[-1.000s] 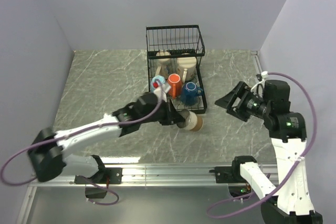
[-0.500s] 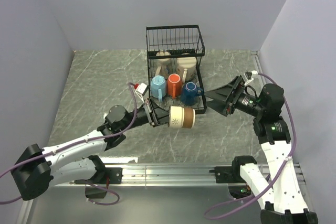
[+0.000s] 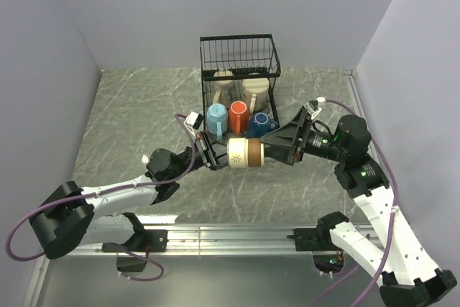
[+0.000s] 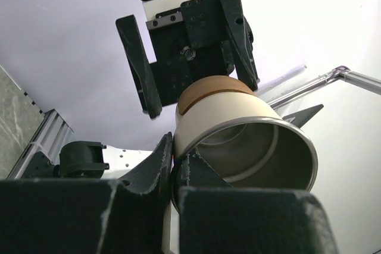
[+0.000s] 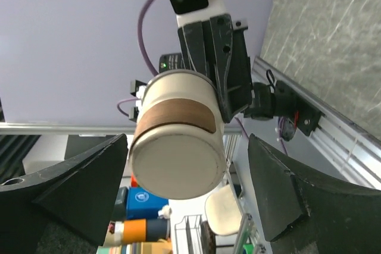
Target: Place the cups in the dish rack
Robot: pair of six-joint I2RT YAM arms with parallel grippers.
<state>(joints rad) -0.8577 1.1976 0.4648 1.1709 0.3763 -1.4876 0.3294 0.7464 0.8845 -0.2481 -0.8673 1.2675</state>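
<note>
My left gripper (image 3: 219,154) is shut on the rim of a cream cup with a brown band (image 3: 246,153). It holds the cup on its side in the air in front of the dish rack (image 3: 239,38). One finger is inside the metal-looking rim and one outside (image 4: 175,159). My right gripper (image 3: 277,150) is open, its fingers on either side of the cup's base (image 5: 178,147), not touching it. In the rack stand a light blue cup (image 3: 216,118), an orange cup (image 3: 238,116), a dark blue cup (image 3: 259,126) and two cream mugs (image 3: 223,90) behind them.
The black wire rack stands at the back middle of the grey marble table (image 3: 136,113), its taller basket at the far end. Lilac walls close in the left, back and right sides. An aluminium rail (image 3: 237,235) runs along the near edge.
My left gripper has lifted the banded cup from beside the rack, drawn it back and turned it on its side. My right gripper has swung left and now brackets the cup's base.
</note>
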